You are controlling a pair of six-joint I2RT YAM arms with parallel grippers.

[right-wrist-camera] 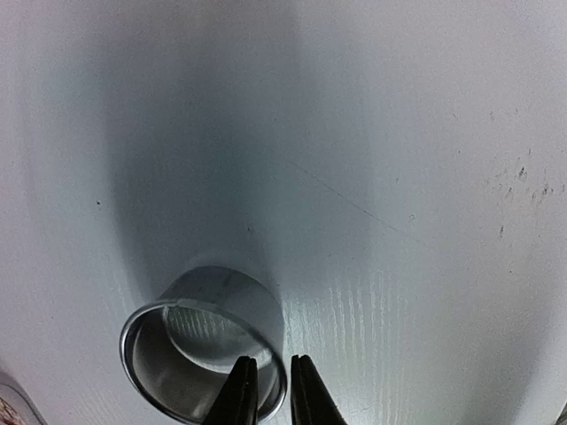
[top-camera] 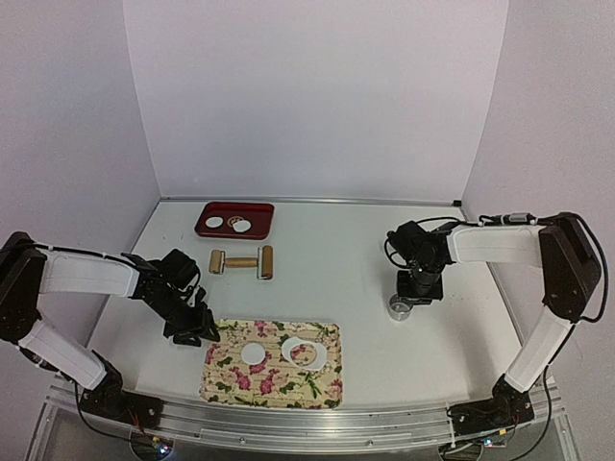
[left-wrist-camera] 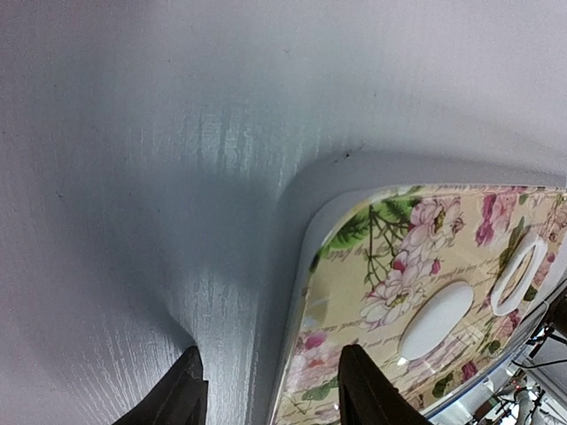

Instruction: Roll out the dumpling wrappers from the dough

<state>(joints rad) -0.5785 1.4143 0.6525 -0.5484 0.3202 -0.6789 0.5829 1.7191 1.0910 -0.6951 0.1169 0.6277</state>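
One dumpling wrapper [top-camera: 253, 353] [left-wrist-camera: 436, 319], a small white disc, lies on the floral board [top-camera: 231, 379] [left-wrist-camera: 347, 292]. Beside it lies a white dough leftover with a hole [top-camera: 303, 352] [left-wrist-camera: 519, 273]. Two more wrappers [top-camera: 213, 222] [top-camera: 242, 227] sit in the red tray [top-camera: 259, 210]. My left gripper [top-camera: 197, 328] [left-wrist-camera: 273, 394] is open and straddles the board's left edge, one finger over the table, one over the board. My right gripper [top-camera: 407, 296] [right-wrist-camera: 273, 390] stands slightly open over the metal ring cutter [top-camera: 398, 308] [right-wrist-camera: 221, 301], the cutter's wall between its fingertips.
A wooden rolling pin [top-camera: 241, 261] lies between the red tray and the board. White walls enclose the table at the back and sides. A metal rail [top-camera: 317, 423] runs along the near edge in front of the board.
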